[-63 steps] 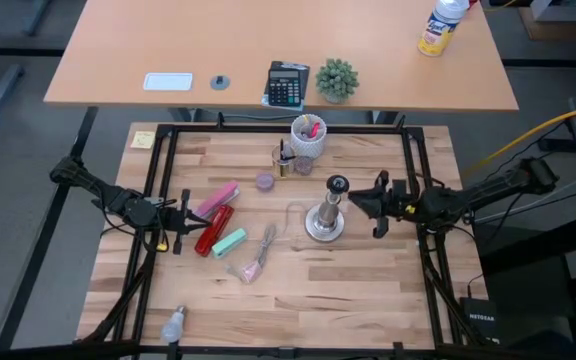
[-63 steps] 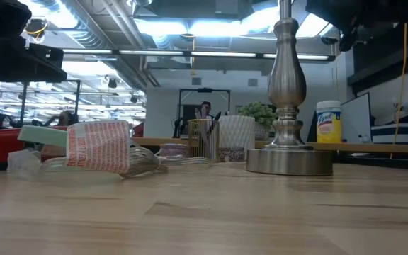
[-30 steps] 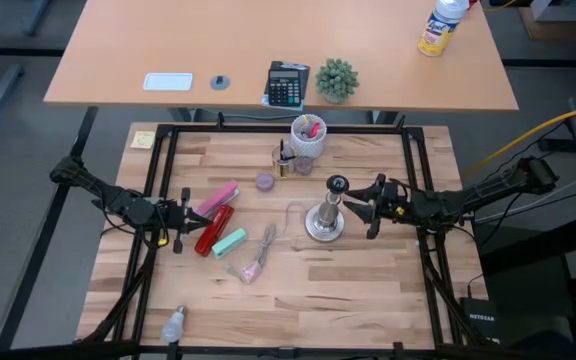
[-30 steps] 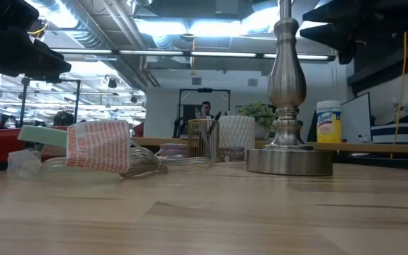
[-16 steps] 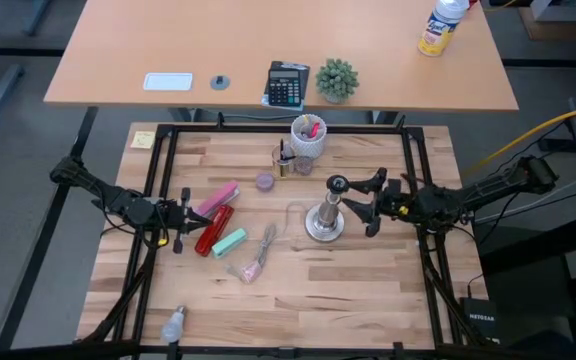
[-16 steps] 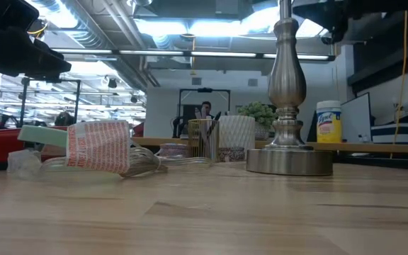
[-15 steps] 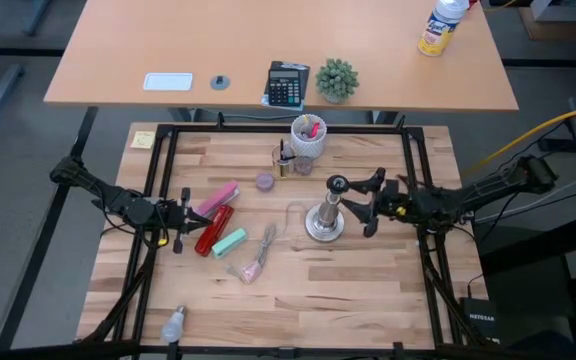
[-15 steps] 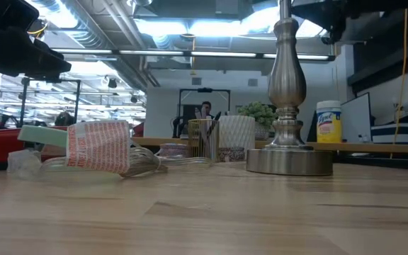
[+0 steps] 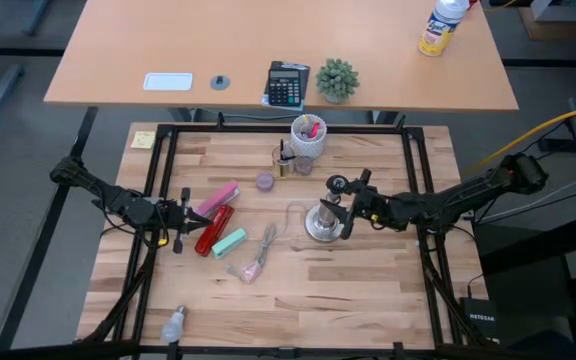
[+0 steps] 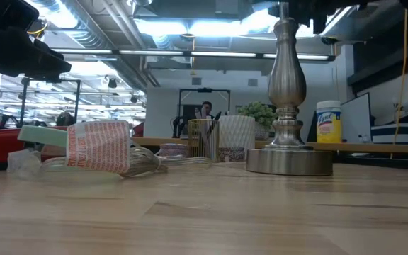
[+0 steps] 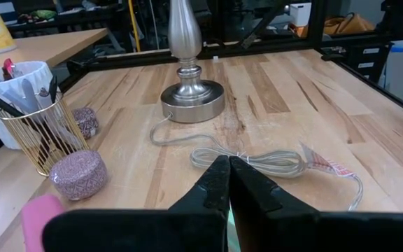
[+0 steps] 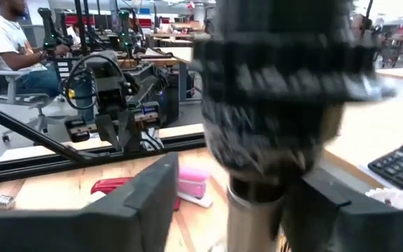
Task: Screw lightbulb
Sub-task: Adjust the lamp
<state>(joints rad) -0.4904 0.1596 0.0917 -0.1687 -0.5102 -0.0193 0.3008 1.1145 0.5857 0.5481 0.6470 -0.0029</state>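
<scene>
The lightbulb (image 9: 174, 322) lies on its side near the table's front left corner, and no gripper is near it. The silvery socket stand (image 9: 323, 222) rests upright on its round base mid-table, with its dark socket top (image 12: 278, 84) uppermost. My right gripper (image 9: 348, 203) is open and level at the height of that top. Its fingers (image 12: 149, 199) stand on either side of the stem just under the socket, with a gap on both sides. My left gripper (image 9: 178, 222) is shut on nothing, by the table's left edge.
Left of the stand lie a coiled cable with a tag (image 9: 258, 255), a mint box (image 9: 230, 242), a red item (image 9: 215, 228) and a pink box (image 9: 218, 198). Behind it stand a white cup of pens (image 9: 308, 135) and a gold wire holder (image 9: 284, 160). Black frame rails edge the table.
My right gripper has moved toward the table's left edge. It has rolled somewhat about its own axis. It now reaches the socket stand's top, with a finger on each side of it. The stand, the lightbulb and the left arm have kept still.
</scene>
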